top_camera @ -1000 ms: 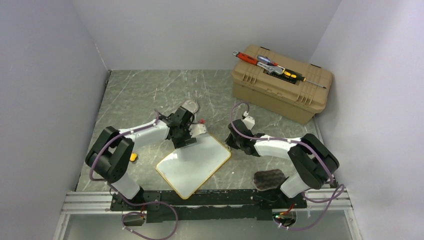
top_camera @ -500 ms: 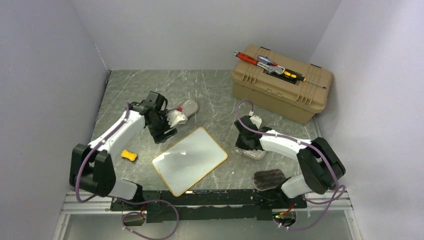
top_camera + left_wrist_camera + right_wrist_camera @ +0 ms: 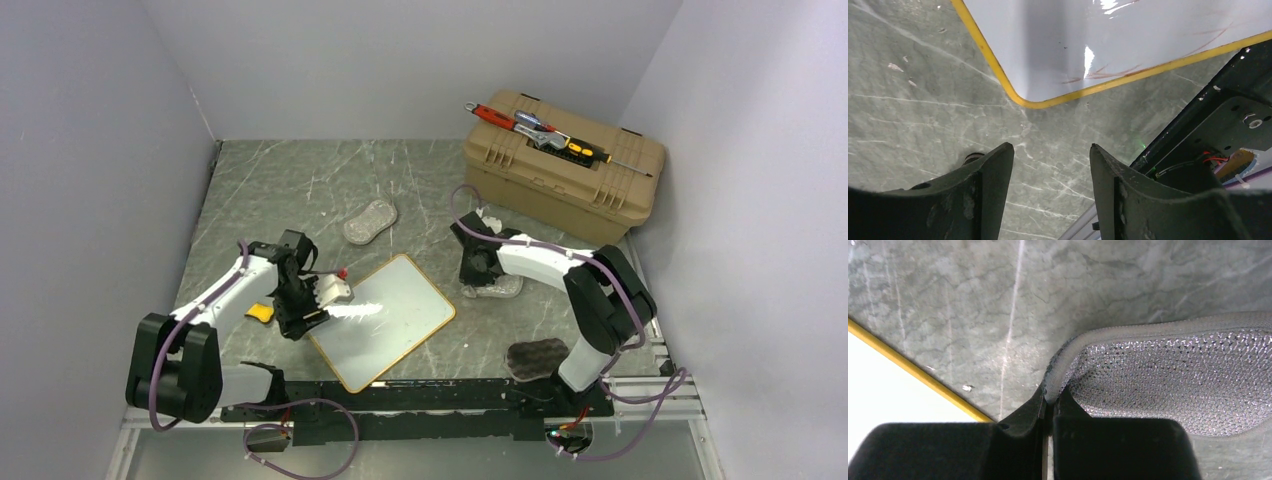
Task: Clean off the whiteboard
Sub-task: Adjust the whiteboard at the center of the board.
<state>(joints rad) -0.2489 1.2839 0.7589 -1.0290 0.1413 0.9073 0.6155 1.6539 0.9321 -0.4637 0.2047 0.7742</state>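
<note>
The left claw (image 3: 1050,150) is standing open, its two dark fingers (image 3: 993,175) well parted with only bare table (image 3: 923,100) showing between them. It is pointing down at the marbled grey-green surface. The whiteboard (image 3: 1128,40) is lying just beyond its tips, filling the upper right of the left wrist view. One rounded corner of the yellow frame is sitting just above the gap between the fingers, apart from both. Faint reddish-brown strokes are showing on the white surface along that framed edge. In the overhead view the left claw (image 3: 315,315) is hanging at the left edge of the whiteboard (image 3: 400,310), a little left of the frame's centre. A small yellow block (image 3: 260,313) is lying just left of it, beside the arm.

The right claw (image 3: 1048,405) is pinching shut on the thin rim of a silvery mesh pad (image 3: 1173,375), which is spreading across the right half of the right wrist view. The whiteboard (image 3: 883,390) is showing in the lower left of that view, near the claw but apart from it, with a strip of table between frame and pad. Overhead, the right claw (image 3: 478,275) is sitting just right of the board's right corner, over its pad (image 3: 498,288).

Farther out, a second mesh pad (image 3: 370,221) is lying above the board. A dark pad (image 3: 537,357) is resting at the lower right, and a tan toolbox (image 3: 560,175) is standing at the upper right.
</note>
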